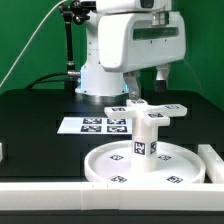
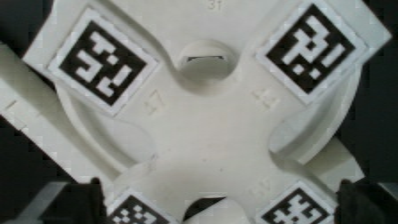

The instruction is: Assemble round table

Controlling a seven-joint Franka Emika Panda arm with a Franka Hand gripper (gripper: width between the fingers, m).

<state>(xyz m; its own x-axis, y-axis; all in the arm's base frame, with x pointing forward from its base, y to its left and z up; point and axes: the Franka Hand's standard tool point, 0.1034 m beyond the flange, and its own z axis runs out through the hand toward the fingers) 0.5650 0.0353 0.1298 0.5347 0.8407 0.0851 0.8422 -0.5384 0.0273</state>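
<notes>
The round disc [image 1: 165, 172] lies flat on the black table at the front. The thick cylinder leg [image 1: 146, 137] stands upright at its middle. The cross-shaped piece [image 1: 147, 108] sits on top of the leg. It fills the wrist view [image 2: 196, 120], with tags on its arms. My gripper [image 1: 147, 86] hangs right above the cross-shaped piece. In the wrist view the gripper [image 2: 217, 205] is open. Its dark fingertips [image 2: 71, 203] stand wide apart on either side of the piece, and I see no contact.
The marker board [image 1: 96, 125] lies behind the disc, toward the exterior view's left. A long white bar [image 1: 40, 186] runs along the front edge and another bar [image 1: 212, 160] stands at the exterior view's right. The robot base [image 1: 100, 75] is behind.
</notes>
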